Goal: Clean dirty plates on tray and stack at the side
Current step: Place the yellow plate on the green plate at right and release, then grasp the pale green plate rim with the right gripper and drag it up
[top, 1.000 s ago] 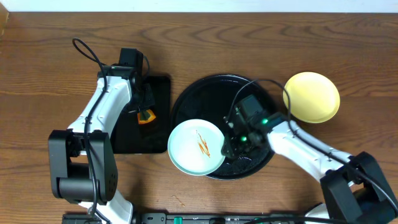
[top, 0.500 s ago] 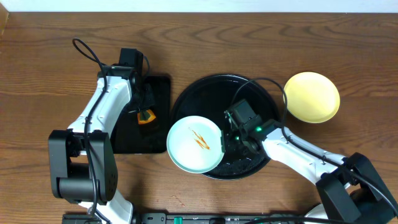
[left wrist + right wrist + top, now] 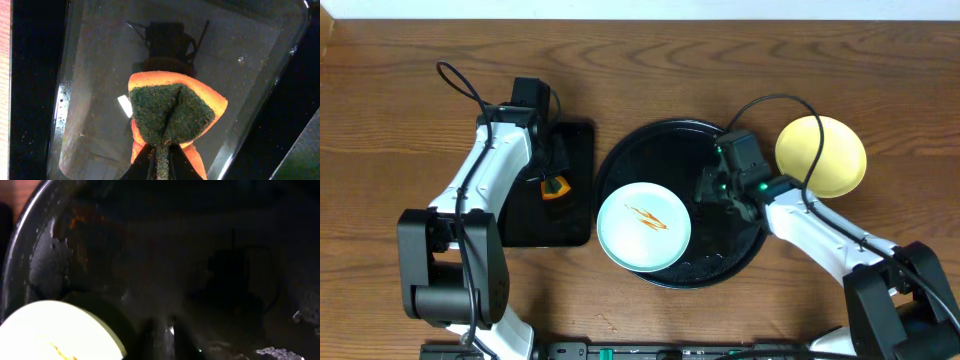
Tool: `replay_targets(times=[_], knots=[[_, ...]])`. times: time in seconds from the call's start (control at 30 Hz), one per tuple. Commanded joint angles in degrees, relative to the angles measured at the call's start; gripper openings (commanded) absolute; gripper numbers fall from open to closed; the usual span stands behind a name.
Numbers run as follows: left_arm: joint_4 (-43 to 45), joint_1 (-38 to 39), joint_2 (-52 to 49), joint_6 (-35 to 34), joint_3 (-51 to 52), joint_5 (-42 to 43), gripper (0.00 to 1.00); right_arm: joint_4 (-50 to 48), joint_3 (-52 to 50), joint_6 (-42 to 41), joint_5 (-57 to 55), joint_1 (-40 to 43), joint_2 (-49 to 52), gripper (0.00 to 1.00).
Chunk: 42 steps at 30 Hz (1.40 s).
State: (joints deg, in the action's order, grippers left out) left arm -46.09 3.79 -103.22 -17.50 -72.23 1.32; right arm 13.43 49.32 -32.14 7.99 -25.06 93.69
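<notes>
A pale mint-white plate (image 3: 643, 226) with orange-red streaks lies on the front left part of the round black tray (image 3: 665, 150). It also shows at the lower left of the right wrist view (image 3: 55, 330). A pale yellow plate (image 3: 821, 156) lies on the wood right of the tray. No third plate shows. My right gripper (image 3: 705, 190) hovers over the tray just right of the mint plate, its jaws together and empty (image 3: 164, 335). My left gripper (image 3: 553, 185) is shut on an orange and green sponge (image 3: 175, 112) over the rectangular tray.
The smaller rectangular black tray (image 3: 575, 140) sits left of the round tray, its wet floor showing in the left wrist view (image 3: 250, 60). Water drops lie on the round tray's front right (image 3: 720, 262). Brown wood tabletop (image 3: 880, 80) surrounds both trays.
My right gripper has pulled back and to the right, away from the mint plate's edge. The plate has shifted a little right, further onto the tray. The left arm has not moved.
</notes>
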Motion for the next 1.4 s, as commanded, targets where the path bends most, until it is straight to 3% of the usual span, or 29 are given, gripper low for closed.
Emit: replay_targets(times=[0.0, 0.1, 0.2, 0.33, 0.57, 0.73, 1.37], knots=[[-0.2, -0.2, 0.3, 1.0, 0.5, -0.5, 0.08, 1.6, 1.4, 2.1, 12.2, 0.2, 0.0, 0.25], [-0.1, -0.2, 0.3, 1.0, 0.5, -0.5, 0.09, 5.9, 1.4, 1.9, 23.3, -0.4, 0.0, 0.33], [-0.1, -0.2, 0.3, 1.0, 0.5, -0.5, 0.08, 16.9, 1.4, -0.6, 24.4, -2.6, 0.0, 0.35], [-0.2, -0.2, 0.3, 1.0, 0.5, -0.5, 0.09, 22.1, 1.3, -0.6, 24.0, -5.1, 0.0, 0.35], [-0.2, -0.2, 0.3, 1.0, 0.5, -0.5, 0.09, 23.0, 1.2, -4.3, 20.7, -10.6, 0.0, 0.36], [-0.2, -0.2, 0.3, 1.0, 0.5, -0.5, 0.09, 23.6, 1.0, -11.3, 16.1, -14.2, 0.0, 0.42], [-0.2, -0.2, 0.3, 1.0, 0.5, -0.5, 0.08, 21.9, 0.5, -23.2, 4.6, -16.5, 0.0, 0.43]])
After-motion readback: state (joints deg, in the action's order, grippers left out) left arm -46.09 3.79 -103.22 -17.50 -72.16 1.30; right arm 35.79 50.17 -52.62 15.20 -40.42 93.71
